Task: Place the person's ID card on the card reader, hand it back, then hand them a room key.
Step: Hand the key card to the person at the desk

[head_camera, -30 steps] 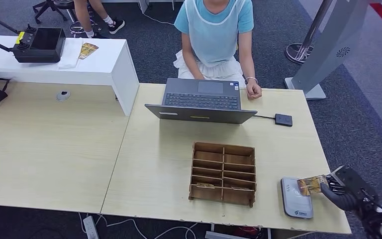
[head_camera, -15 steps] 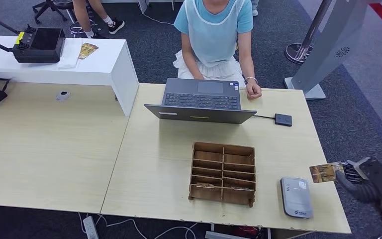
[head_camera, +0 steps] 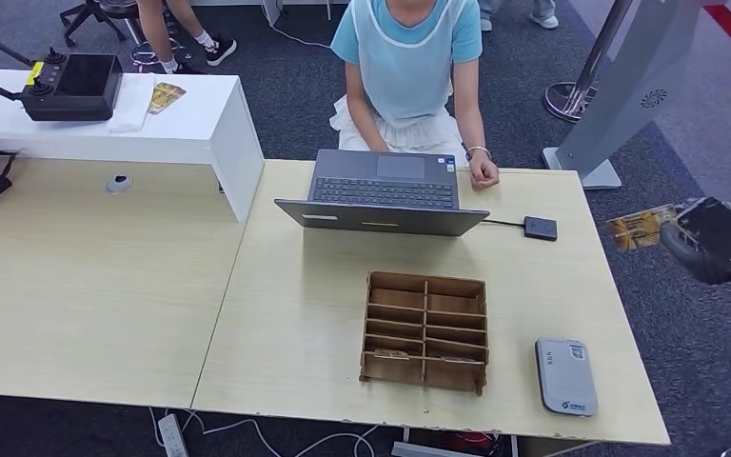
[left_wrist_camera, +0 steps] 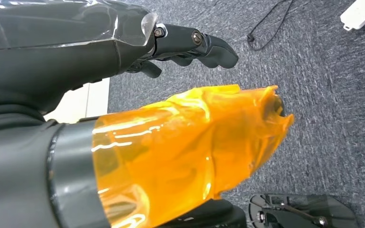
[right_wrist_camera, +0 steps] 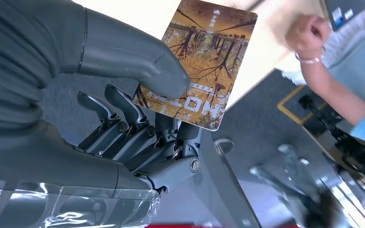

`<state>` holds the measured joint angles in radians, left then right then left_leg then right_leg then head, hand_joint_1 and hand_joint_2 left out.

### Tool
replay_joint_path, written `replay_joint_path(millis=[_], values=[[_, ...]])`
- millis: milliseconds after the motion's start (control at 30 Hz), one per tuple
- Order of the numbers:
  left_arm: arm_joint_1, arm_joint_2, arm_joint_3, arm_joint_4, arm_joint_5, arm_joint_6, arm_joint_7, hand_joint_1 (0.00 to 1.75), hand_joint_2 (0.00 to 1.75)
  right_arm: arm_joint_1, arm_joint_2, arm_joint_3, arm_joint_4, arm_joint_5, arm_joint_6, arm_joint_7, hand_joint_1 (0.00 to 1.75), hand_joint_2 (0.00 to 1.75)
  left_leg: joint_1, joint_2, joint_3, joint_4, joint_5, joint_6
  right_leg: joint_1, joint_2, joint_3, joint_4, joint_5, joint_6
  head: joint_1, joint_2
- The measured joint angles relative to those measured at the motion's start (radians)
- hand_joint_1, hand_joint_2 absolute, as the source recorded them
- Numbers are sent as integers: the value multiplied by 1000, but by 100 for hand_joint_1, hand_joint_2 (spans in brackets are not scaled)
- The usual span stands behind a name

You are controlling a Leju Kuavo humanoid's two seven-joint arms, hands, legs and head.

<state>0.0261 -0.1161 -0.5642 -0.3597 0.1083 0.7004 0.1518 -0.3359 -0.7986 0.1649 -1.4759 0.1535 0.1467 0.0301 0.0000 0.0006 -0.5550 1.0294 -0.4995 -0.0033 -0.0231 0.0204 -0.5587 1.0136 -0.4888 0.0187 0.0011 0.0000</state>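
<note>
One card, the ID card (right_wrist_camera: 197, 61), sits pinched between the thumb and the darker fingers (right_wrist_camera: 123, 109) of the right hand (head_camera: 714, 240), which hangs off the table's right edge above the carpet, wrist cut off by the picture's edge. In the head view the card (head_camera: 640, 228) is small and its print cannot be read; from the wrist its face shows an orange tree scene with some lettering (partly covered by the thumb). The left hand (left_wrist_camera: 123, 42) hangs over grey carpet with its fingers stretched out and nothing in them; an orange film wraps its thumb (left_wrist_camera: 185, 147) and hides most of it.

Nearest the right hand on the table (head_camera: 286, 324), toward the robot, lies the grey card reader (head_camera: 565, 375), bare on top and well apart from the card. Left of that stands the wooden slotted box (head_camera: 425, 332); what lies in its front slots is too small to tell. Farther out, a small black box (head_camera: 540, 228) on a cable sits between the hand and the open laptop (head_camera: 385, 193). Beyond the laptop sits a person (head_camera: 407, 67), head cut off, one hand (head_camera: 483, 174) resting on the table edge beside it. A grey stand (head_camera: 628, 86) rises on the carpet beyond the right hand.
</note>
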Motion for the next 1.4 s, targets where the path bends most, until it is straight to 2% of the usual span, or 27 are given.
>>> replay_joint_path(millis=[167, 300, 500, 667, 767, 900, 1100, 1400], values=[[-2, -2, 0, 0, 0, 0, 7, 0, 0, -144, 15, 96, 34, 97, -24, 27, 175, 175, 0, 0, -1, 0, 0, 0, 0, 0, 0, 0, 0, 0, 0, 0], [-9, -2, -1, 0, 0, 0, 8, 0, 0, -281, 51, 209, 97, 241, -100, 28, 175, 175, 0, 0, -1, 0, 0, -1, 0, 0, 0, 1, 0, 0, 0, 0], [-16, -4, -6, 0, 0, 0, -6, 0, 0, -449, 149, 363, 224, 349, -153, 22, 175, 175, 0, -1, 0, 0, 2, 0, 0, -1, 0, 1, 0, 0, 0, 0], [-18, -7, -14, 0, 0, 0, -16, 0, 0, -560, 268, 472, 364, 422, -227, 8, 175, 175, 1, 0, 0, 0, 2, 0, 1, 0, 0, 1, 1, 0, 0, 0], [-19, -7, -19, 0, 0, 0, -23, 0, 0, -601, 330, 523, 435, 453, -255, 6, 175, 175, 1, -2, 0, 0, 2, -1, 1, -2, 0, 1, 1, 0, 0, 0], [-18, -7, -26, 0, 0, 0, -26, 0, 0, -639, 383, 567, 501, 490, -276, 5, 175, 175, 1, -4, -1, 0, 2, -1, 0, -3, 0, 1, 0, 0, 0, 0], [-19, -7, -41, 1, 0, 0, -56, 0, 0, -722, 468, 663, 620, 642, -333, 3, 175, 175, 1, -3, -1, 0, 2, -1, 0, -2, -1, 1, 1, 0, 0, 0], [-18, -7, -51, 5, 0, 0, -79, 0, 0, -805, 594, 749, 805, 715, -376, 7, 175, 175, 1, -4, -1, 0, 3, -1, 1, -3, -1, 1, 1, -1, 0, 0]])
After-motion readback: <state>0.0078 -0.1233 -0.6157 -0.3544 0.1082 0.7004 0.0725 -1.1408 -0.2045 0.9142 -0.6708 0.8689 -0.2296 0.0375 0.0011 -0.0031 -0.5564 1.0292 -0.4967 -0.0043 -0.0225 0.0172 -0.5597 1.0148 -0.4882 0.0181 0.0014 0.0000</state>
